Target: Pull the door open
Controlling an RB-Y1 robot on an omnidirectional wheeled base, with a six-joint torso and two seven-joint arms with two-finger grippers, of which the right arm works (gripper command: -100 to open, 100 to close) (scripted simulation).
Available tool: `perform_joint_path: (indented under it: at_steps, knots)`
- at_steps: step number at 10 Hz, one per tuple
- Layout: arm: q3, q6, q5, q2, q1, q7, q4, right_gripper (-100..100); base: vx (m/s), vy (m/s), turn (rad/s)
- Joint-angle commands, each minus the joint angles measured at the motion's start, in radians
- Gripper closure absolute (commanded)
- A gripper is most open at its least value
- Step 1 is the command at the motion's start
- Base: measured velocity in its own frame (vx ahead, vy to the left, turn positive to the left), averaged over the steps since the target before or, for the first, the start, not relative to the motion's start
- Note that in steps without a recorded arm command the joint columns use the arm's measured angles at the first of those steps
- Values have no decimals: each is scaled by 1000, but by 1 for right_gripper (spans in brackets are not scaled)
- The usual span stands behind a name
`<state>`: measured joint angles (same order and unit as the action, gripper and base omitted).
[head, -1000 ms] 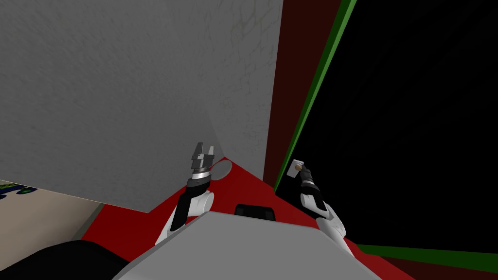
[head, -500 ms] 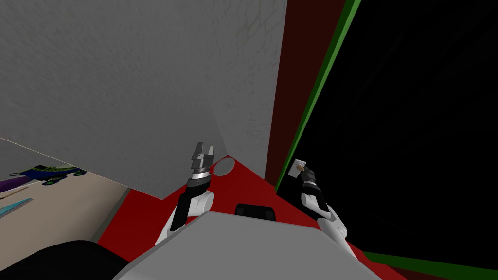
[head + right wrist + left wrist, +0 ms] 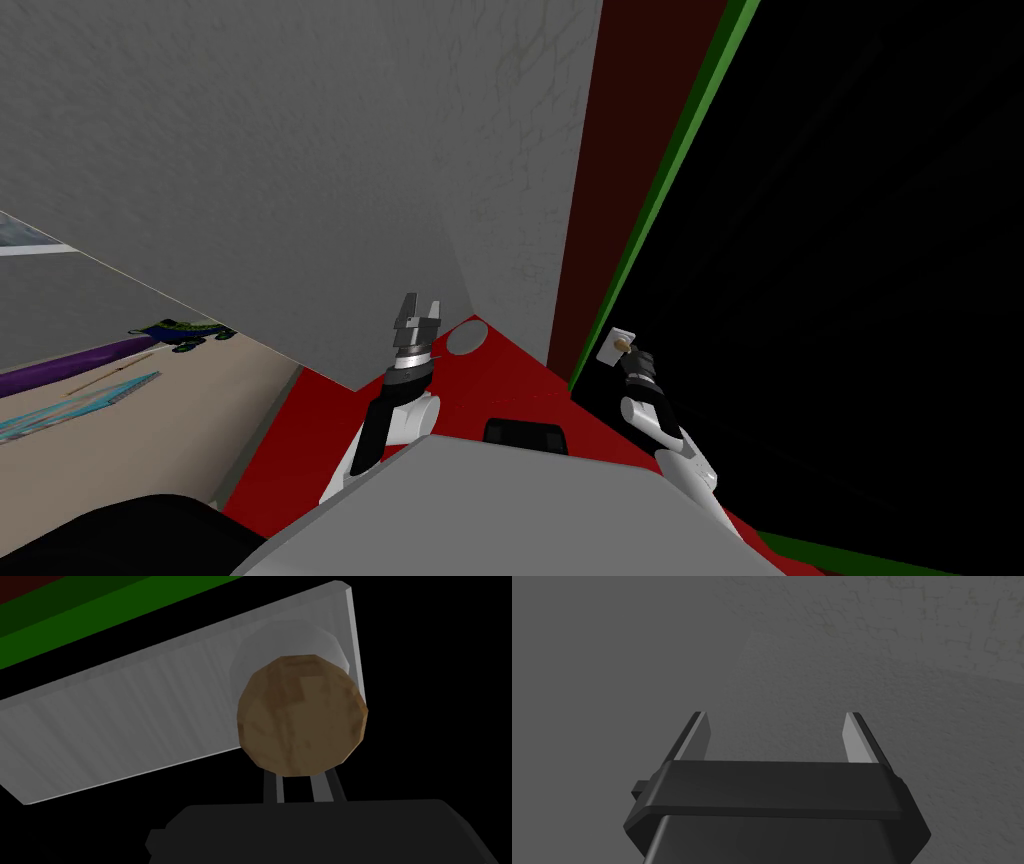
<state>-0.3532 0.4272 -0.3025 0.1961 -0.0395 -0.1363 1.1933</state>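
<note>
Door knob: brown, round, on grey plate, directly ahead of right pincer and covering its fingertips. Right pincer narrow, fingers close together, clamped at knob. Green strip runs just beyond plate, black area on pincer's far side. Head view: right pincer at knob, beside green strip, above red floor. Left pincer wide, holding nothing, facing grey wall, well apart from knob.

I read no text, label, brand, number or sign, grey wall unlettered, pale plate and brown knob unmarked, coloured things on the beige floor too small to tell
</note>
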Motion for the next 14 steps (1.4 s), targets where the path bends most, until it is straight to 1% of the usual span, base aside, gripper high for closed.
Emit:
perform_joint_path:
  at_steps: [1,2,3,4,5,7,9,14]
  knots:
    - [11,13,-42,4,14,-38,5,100,-76,-22,112]
    - [14,15,-76,11,15,-73,-1,100,-78,-8,140]
    - [14,15,-88,11,15,-79,-1,100,-60,-6,67]
    - [16,16,-128,18,16,-120,-6,100,-62,-11,116]
    - [14,9,-138,-7,-4,-127,-3,-100,-64,-26,44]
    - [16,8,-174,-21,-4,-163,8,-100,-62,16,37]
    - [20,6,-219,-39,-3,-210,22,-100,-73,12,38]
    - [29,2,-354,-96,0,-349,64,-100,-93,2,48]
